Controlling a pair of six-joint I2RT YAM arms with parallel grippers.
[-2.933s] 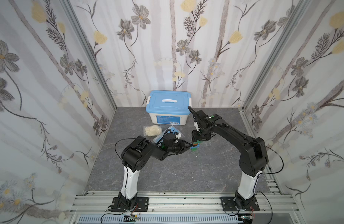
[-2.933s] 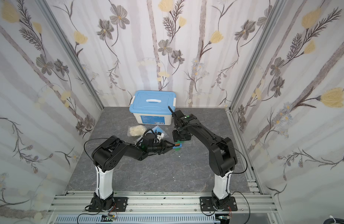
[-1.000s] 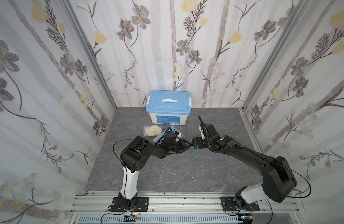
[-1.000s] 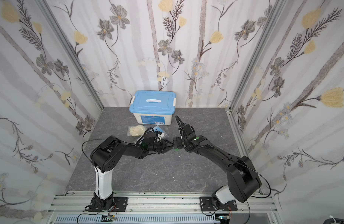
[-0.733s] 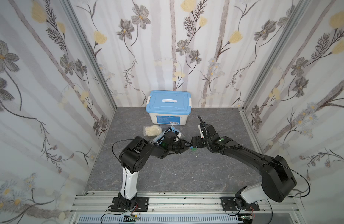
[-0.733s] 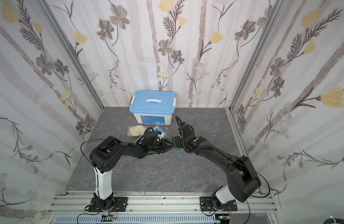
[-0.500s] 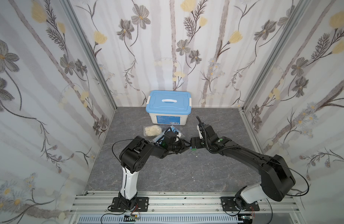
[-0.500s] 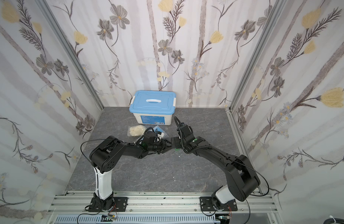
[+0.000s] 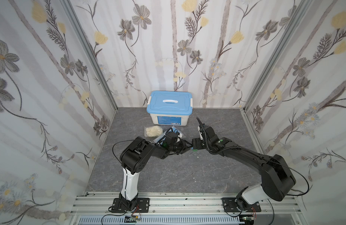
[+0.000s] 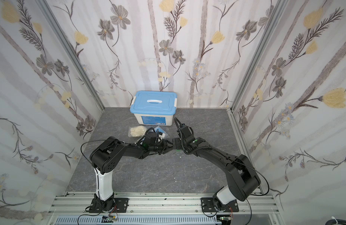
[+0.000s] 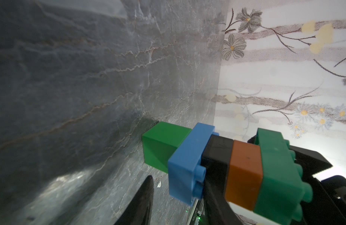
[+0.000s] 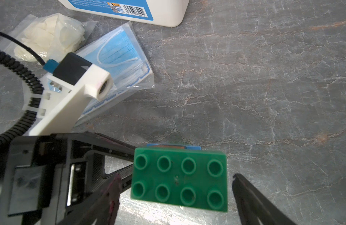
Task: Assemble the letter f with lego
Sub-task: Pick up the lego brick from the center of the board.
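Left hand (image 9: pixel 188 148) is clamped on the letter f (image 11: pixel 244 171). One finger (image 11: pixel 215 191) crosses the black brick (image 11: pixel 219 148), but honestly I can't see where the other one meets the stack. Right hand (image 12: pixel 175 177) is open, its fingers (image 12: pixel 252 198) either side of the studded green brick (image 12: pixel 180 175) with a gap on each side.

From the left wrist the stack runs plain green brick (image 11: pixel 164 140), blue brick (image 11: pixel 187 167), black, orange brick (image 11: pixel 244 155), then the studded green. It sits low over the counter (image 9: pixel 168 175), and I can't tell if the plain green end touches it. From the right wrist the studded brick hides nearly everything behind it, just a blue sliver peeking out.

In both top views the two hands meet mid-counter and cover the bricks, only a green speck shows.

Behind them: face mask pack (image 12: pixel 121 50), clear bag of something pale (image 12: pixel 51 33), and the blue-lidded box (image 9: pixel 169 101) at the back wall, cut off in the right wrist view. The white camera mount (image 12: pixel 86 81) blocks part of the mask pack there.
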